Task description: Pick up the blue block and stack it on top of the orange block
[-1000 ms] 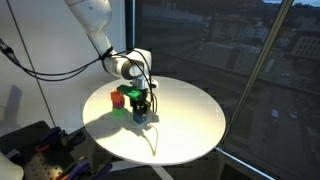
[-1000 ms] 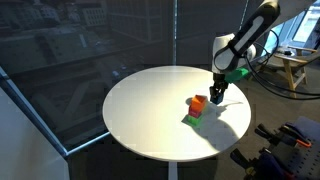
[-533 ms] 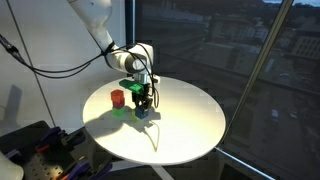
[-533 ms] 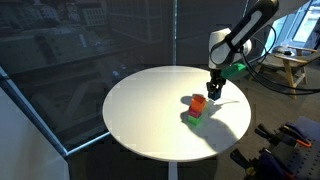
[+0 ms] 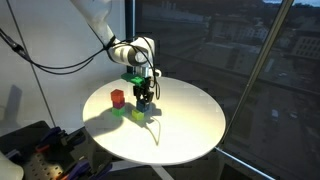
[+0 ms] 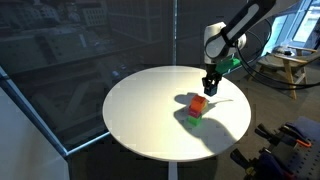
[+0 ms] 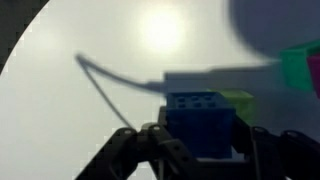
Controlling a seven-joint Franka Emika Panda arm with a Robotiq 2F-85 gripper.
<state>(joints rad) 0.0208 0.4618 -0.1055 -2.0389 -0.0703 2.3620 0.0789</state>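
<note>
My gripper [image 5: 143, 98] is shut on the blue block [image 5: 143, 102] and holds it a little above the round white table [image 5: 190, 125]. In the wrist view the blue block [image 7: 200, 125] sits between the two dark fingers of the gripper [image 7: 200, 140]. The orange block [image 5: 117, 98] stands on a stack of cubes beside the gripper, apart from it. In an exterior view the orange block [image 6: 198, 104] is just below and to the side of the gripper [image 6: 209, 88]. A sliver of the magenta block under it shows at the wrist view's edge [image 7: 314, 70].
A green cube [image 5: 121, 110] lies below the orange block, and a yellow cube [image 5: 138, 116] lies under the gripper; both show in the wrist view [image 7: 293, 68] [image 7: 238, 100]. Dark windows stand behind the table. Equipment sits on the floor [image 5: 30, 145].
My gripper has risen from the table with the blue block in it, lifting it off the surface. The other cubes have not moved.
</note>
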